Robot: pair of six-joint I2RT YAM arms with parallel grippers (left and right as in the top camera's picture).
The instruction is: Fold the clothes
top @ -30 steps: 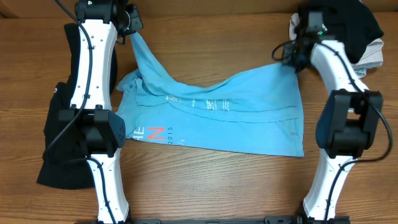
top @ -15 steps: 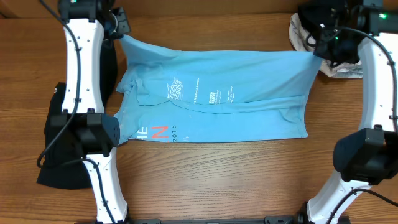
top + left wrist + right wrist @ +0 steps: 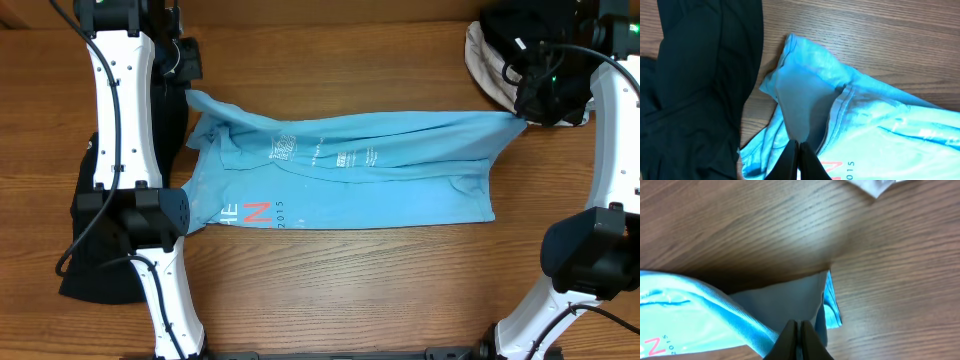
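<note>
Left gripper [image 3: 797, 146] is pinched tight on the neck-end edge of the light blue short-sleeved T-shirt [image 3: 400, 195]; right gripper [image 3: 796, 326] clamps its opposite corner. The shirt stretches across the brown wooden table [image 3: 340, 290], its lettering partly folded under; a black cloth [image 3: 695, 85] sits half hidden beneath the left arm.

Left gripper [image 3: 797, 146], right gripper [image 3: 796, 326]: jaws pressed together, each pinching shirt [image 3: 350, 190] fabric. Left arm [image 3: 112, 110] and right arm [image 3: 612, 140] both stretched forward, set well apart.

Brown wood-grain table [image 3: 340, 290] fills every view; planks run left-right; light even, soft.
</note>
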